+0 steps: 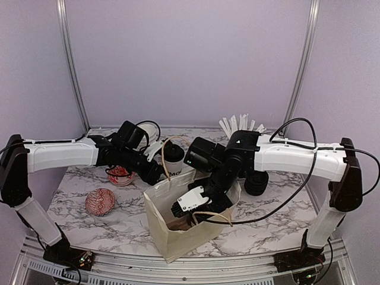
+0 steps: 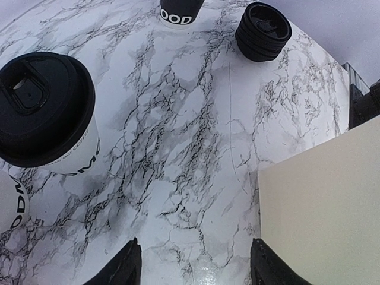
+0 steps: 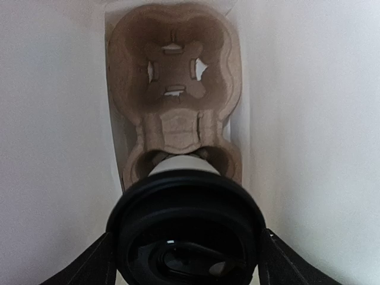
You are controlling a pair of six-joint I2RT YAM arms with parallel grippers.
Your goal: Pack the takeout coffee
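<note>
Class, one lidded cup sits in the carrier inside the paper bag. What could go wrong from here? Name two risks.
1. The right gripper flanks the lid of the cup in the carrier, deep in the narrow bag; lifting out, it may catch the lid or bag wall and tip the cup.
2. Another lidded cup stands on the table near the bag; the open left gripper could knock the bag's edge carrying it over.

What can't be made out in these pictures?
- Right wrist view: whether the right tool grips the coffee cup; its lid hides the contact.
- Top view: inside the bag, hidden by the right arm.
- Left wrist view: most of the black cup, cut off by the top edge.
</note>
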